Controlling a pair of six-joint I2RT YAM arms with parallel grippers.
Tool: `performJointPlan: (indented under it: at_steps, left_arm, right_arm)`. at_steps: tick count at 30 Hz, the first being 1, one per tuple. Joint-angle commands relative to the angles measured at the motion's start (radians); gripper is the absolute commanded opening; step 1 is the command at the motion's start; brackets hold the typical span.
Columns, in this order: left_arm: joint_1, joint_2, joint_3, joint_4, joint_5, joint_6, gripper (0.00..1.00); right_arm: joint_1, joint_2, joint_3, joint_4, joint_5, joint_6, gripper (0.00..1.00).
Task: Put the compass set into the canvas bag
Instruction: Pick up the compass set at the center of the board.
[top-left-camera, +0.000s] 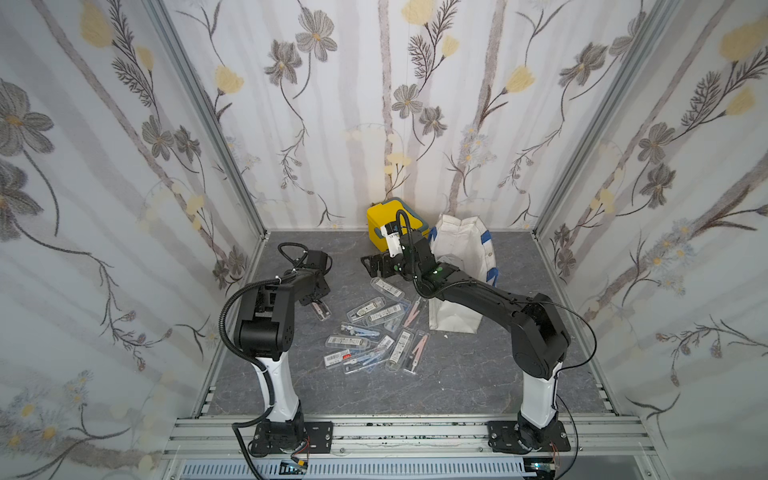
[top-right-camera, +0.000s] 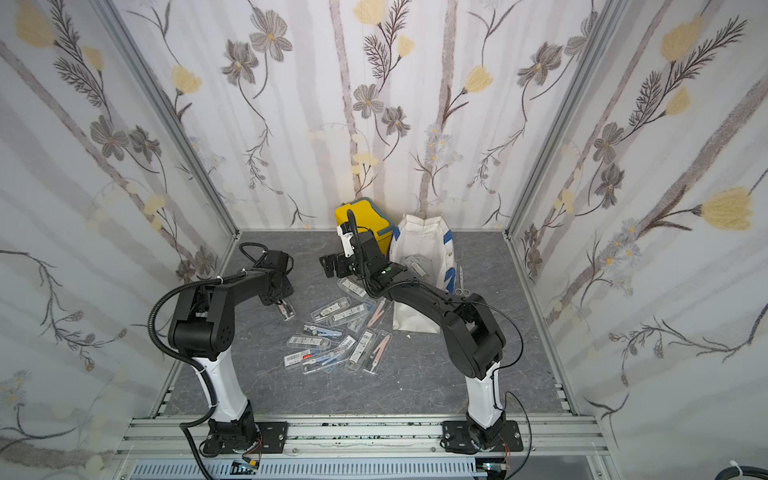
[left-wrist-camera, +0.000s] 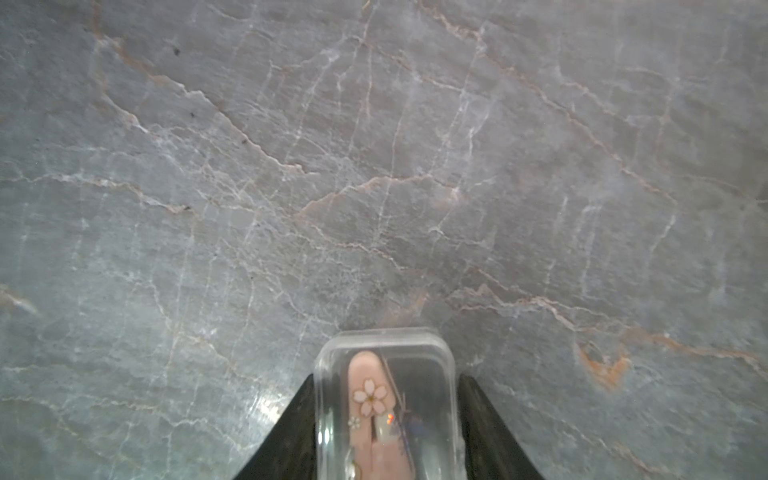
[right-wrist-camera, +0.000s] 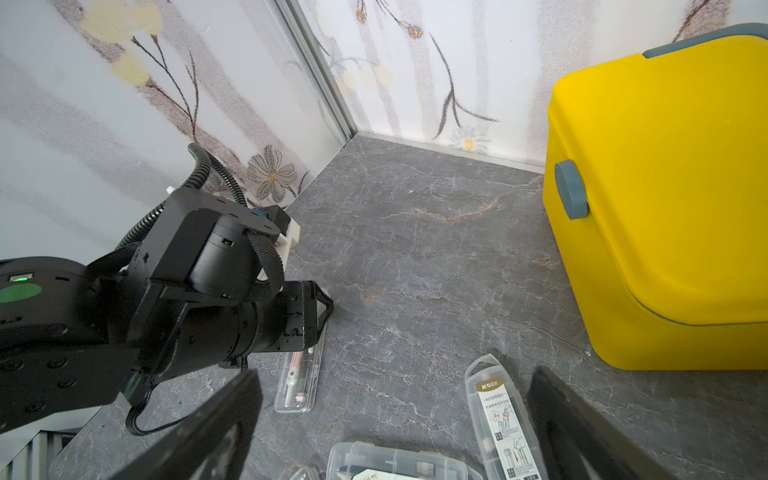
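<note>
Pinching the clear-cased compass set (left-wrist-camera: 386, 409) across its width, the left gripper (top-left-camera: 316, 302) sits low on the table (top-left-camera: 457, 374), the set's long axis in line with its fingers (left-wrist-camera: 293, 440). Farther back the right gripper (top-left-camera: 371, 266) hangs wide open; beyond, rightward, stands the canvas bag (top-left-camera: 461, 245), nearer that arm.

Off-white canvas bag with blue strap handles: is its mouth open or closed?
Open. In a top view the off-white canvas bag stands upright, mouth gaping, with a clear plastic case visible inside.
</note>
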Motion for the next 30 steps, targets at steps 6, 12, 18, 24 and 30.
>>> performJointPlan:
  at_steps: [6,12,18,24,30]
  left_arm:
    - [-0.001,-0.040,-0.064,-0.075,0.089,0.016,0.41]
    - [-0.001,-0.112,-0.087,-0.021,0.142,0.021,0.40]
    - [-0.001,-0.177,-0.115,0.039,0.202,0.024,0.40]
    - [-0.001,-0.212,-0.133,0.082,0.244,0.006,0.39]
    - [-0.001,-0.253,-0.160,0.138,0.275,-0.014,0.39]
  right_arm:
    - [0.027,0.034,0.038,-0.010,-0.040,-0.065,1.00]
    - [0.055,0.077,0.053,-0.049,-0.032,-0.085,0.99]
    - [0.057,0.096,-0.012,-0.020,-0.070,-0.094,0.99]
    - [0.066,0.106,-0.036,0.006,-0.194,-0.091,1.00]
    - [0.074,0.137,-0.021,0.053,-0.288,0.012,0.96]
